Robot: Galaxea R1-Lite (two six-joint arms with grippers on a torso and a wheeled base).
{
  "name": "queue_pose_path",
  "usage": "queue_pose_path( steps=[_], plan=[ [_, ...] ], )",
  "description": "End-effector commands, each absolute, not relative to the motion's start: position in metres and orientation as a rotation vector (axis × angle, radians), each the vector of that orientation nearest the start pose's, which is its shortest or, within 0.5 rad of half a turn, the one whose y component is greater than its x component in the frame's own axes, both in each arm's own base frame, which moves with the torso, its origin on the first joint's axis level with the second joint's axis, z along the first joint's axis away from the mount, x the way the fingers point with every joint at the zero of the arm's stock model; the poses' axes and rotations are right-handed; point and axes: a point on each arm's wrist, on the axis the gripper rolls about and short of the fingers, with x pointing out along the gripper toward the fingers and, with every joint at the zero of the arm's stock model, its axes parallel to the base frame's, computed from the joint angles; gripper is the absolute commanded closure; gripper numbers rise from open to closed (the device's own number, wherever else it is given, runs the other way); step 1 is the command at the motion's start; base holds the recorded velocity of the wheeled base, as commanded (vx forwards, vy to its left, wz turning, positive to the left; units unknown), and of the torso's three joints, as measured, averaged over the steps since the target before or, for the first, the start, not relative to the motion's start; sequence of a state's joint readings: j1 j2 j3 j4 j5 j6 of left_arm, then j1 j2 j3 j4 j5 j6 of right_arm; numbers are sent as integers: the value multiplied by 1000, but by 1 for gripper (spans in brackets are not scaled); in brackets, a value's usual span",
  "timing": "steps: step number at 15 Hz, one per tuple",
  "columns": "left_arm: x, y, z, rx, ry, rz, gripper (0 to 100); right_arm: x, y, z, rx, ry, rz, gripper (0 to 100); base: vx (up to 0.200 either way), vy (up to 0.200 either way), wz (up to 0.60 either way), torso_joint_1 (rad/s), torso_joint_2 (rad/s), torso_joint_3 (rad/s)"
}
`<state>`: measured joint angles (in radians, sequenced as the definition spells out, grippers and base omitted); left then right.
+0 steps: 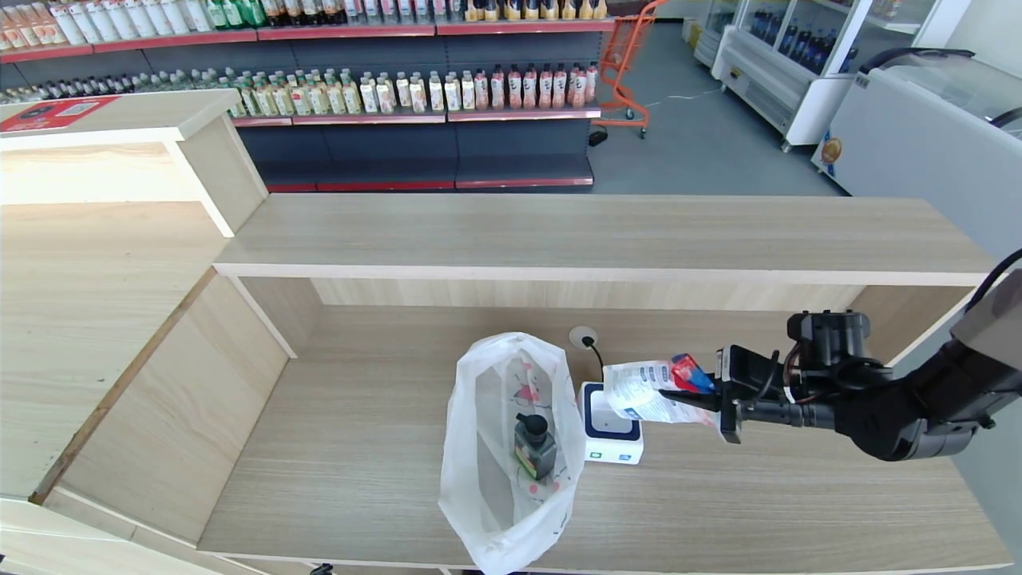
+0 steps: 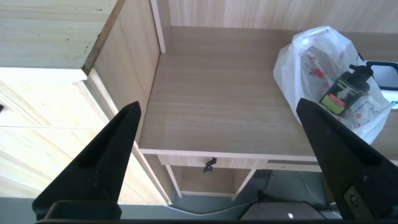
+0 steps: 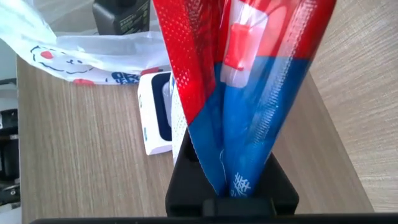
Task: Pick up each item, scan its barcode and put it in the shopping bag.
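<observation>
Right gripper (image 1: 693, 391) clamped on the red-blue end of a snack packet (image 1: 639, 395); the packet sticks out beyond it, held above the white scanner (image 1: 615, 454).

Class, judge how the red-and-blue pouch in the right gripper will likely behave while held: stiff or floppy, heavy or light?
Probably floppy: the pouch creases and droops slightly beyond the right gripper. Likely light, since a pinch at one end holds it out sideways. Its glossy film may slip.

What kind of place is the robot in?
Probably a small supermarket checkout: shelves of bottled drinks behind the wooden counter, glass-door fridges, and a barcode scanner beside a shopping bag.
</observation>
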<state>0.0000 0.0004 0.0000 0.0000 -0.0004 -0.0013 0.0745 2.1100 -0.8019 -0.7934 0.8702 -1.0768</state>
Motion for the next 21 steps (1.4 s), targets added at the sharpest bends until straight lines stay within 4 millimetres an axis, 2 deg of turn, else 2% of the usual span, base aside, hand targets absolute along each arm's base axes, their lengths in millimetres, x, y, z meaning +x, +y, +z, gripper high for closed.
queue_pose_path(
  steps=[1,7,15,21],
  plan=[
    [-23,0,75,-2,0,-2,0,357,48,46,-773,-53,1093,100,0,0,0,0,0,0],
    [-23,0,75,-2,0,0,0,365,50,24,-820,-125,1116,100,0,0,0,0,0,0],
    [-23,0,75,-2,0,-2,0,364,47,37,-787,-134,1100,100,0,0,0,0,0,0],
    [-23,0,75,-2,0,0,0,368,48,23,-793,-149,1107,100,0,0,0,0,0,0]
  ],
)
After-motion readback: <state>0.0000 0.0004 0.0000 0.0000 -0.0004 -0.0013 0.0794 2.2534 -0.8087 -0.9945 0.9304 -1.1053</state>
